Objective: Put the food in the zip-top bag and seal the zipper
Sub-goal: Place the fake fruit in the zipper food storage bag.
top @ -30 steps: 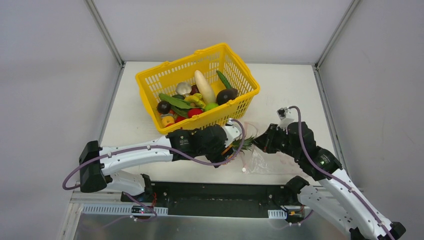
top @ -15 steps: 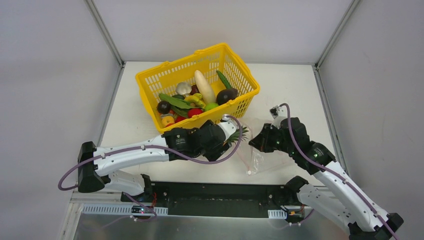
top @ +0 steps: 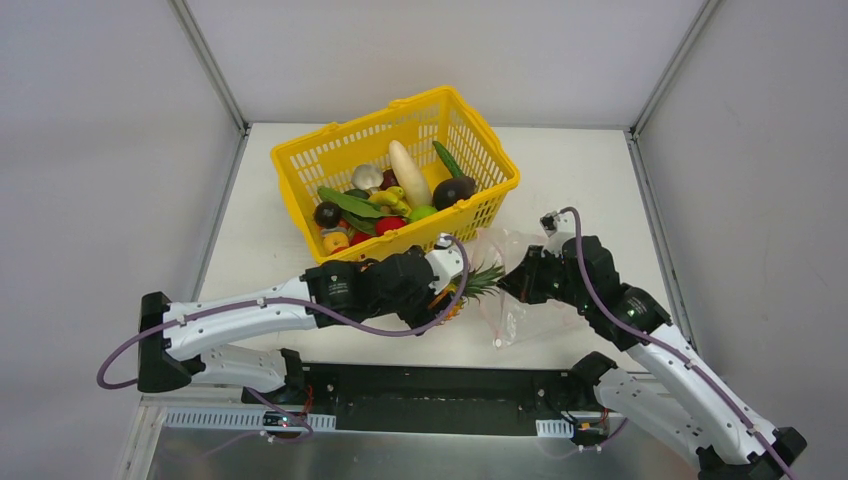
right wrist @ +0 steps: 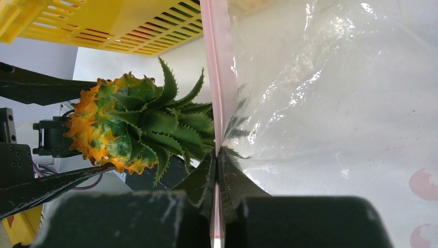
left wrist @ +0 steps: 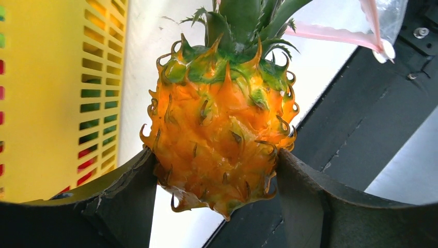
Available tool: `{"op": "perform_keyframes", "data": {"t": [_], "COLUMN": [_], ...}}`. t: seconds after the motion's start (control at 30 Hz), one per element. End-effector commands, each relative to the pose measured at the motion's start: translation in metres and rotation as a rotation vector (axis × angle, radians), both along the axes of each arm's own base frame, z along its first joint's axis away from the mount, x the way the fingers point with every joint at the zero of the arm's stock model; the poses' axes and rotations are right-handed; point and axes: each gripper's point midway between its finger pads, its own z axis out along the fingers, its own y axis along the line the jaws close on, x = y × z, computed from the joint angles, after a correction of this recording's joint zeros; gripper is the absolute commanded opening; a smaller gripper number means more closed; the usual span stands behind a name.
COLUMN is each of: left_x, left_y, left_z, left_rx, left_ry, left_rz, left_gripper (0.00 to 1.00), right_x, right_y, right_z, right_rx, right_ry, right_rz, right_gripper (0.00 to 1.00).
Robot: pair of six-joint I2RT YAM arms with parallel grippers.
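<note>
An orange toy pineapple (left wrist: 219, 119) with a green crown, one piece of the food, is clamped between the fingers of my left gripper (left wrist: 217, 160). From above, the pineapple (top: 466, 284) hangs just in front of the basket, crown pointing right at the zip-top bag (top: 503, 312). My right gripper (right wrist: 217, 155) is shut on the pink zipper (right wrist: 216, 77) and holds the bag's mouth edge up. The clear bag (right wrist: 320, 103) spreads to its right. The crown's leaf tips reach the zipper, and a few show through the plastic. More food (top: 390, 195) lies in the basket.
The yellow lattice basket (top: 340, 140) stands at the table's back middle, its near wall (left wrist: 62, 103) close beside the left gripper. A black strip (top: 440, 385) runs along the table's near edge between the arm bases. White table (top: 590, 180) lies right of the basket.
The left arm has drawn back a little to the left with the pineapple. The right gripper has barely moved and still holds the bag's mouth edge.
</note>
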Motion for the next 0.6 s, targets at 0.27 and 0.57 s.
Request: {"op": "perform_keyframes", "data": {"t": [0.27, 0.57], "left_x": [-0.002, 0.022], "left_y": [-0.022, -0.025], "left_z": [0.006, -0.002], "left_rx": [-0.153, -0.059], "left_ry": [-0.024, -0.075], "left_rz": [-0.044, 0.075], "left_gripper": [0.26, 0.23], "right_x": [-0.012, -0.032], "right_y": [0.016, 0.030], "right_z": [0.026, 0.043], "right_rx": [0.149, 0.220], "right_ry": [-0.059, -0.061], "right_rz": [0.084, 0.220], "right_gripper": [0.00, 0.00]}}
